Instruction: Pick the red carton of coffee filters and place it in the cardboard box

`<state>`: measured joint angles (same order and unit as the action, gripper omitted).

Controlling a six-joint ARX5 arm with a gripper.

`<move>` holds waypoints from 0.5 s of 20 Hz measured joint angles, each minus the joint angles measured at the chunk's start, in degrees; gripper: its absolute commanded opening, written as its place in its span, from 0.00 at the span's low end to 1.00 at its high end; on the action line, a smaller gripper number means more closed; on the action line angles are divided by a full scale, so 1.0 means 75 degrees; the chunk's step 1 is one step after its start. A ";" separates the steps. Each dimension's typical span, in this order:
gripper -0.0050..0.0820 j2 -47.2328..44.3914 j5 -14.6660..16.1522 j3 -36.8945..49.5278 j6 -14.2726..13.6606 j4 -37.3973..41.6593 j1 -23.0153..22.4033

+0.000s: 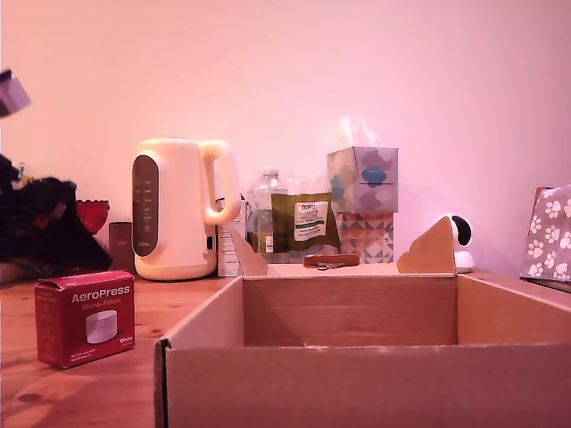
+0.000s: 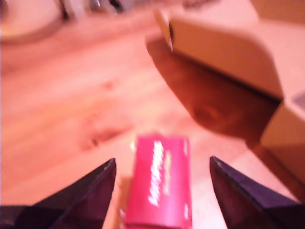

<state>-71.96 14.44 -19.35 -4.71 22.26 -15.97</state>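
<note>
The red carton of coffee filters (image 1: pixel 85 317) stands upright on the wooden table at the exterior view's left, its white "AeroPress" lettering facing the camera. In the blurred wrist view the carton (image 2: pixel 159 183) lies between the two dark fingers, with a gap on each side. My gripper (image 2: pixel 162 160) is open above it, touching nothing. In the exterior view the arm is a dark blurred mass (image 1: pixel 40 227) just above and behind the carton. The cardboard box (image 1: pixel 357 379) fills the foreground centre and right, open-topped, with one corner (image 2: pixel 224 52) in the wrist view.
Behind the carton stand a cream kettle (image 1: pixel 174 209), a red glass bowl (image 1: pixel 92 214), a green packet (image 1: pixel 303 223), two stacked tissue boxes (image 1: pixel 362 201), a white camera (image 1: pixel 460 242) and a paw-print box (image 1: pixel 549 234). Bare wood (image 2: pixel 71 95) lies between carton and box.
</note>
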 measured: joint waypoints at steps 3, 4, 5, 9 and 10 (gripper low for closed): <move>0.71 0.0000 -0.0035 -0.0003 0.0000 -0.0195 0.0000; 0.71 0.0000 -0.0096 -0.0003 0.0000 -0.0306 0.0000; 0.71 -0.0020 -0.0160 -0.0003 0.0000 -0.0405 0.0000; 0.71 -0.0414 -0.0195 -0.0003 0.0000 -0.0085 0.0000; 0.71 -0.0618 -0.0192 -0.0003 0.0000 0.0050 0.0000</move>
<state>-76.60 12.99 -19.38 -4.71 22.63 -15.97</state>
